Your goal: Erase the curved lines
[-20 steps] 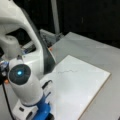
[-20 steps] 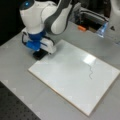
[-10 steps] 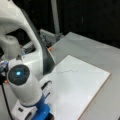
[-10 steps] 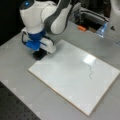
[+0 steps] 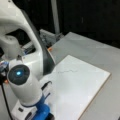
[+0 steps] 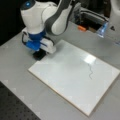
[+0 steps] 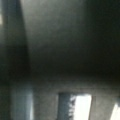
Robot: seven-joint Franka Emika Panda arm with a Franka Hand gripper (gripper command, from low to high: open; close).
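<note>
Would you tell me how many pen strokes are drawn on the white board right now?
1: the curve lines lie near the white board's right side in a front view, far from the gripper.

White board [image 6: 65,77] on grey table [image 6: 17,82]

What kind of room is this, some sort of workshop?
Likely a robotics lab. A white robot arm stands on a grey table with a white board bearing a pen squiggle; its hand sits at the board's corner. Black curtains hang behind.
</note>
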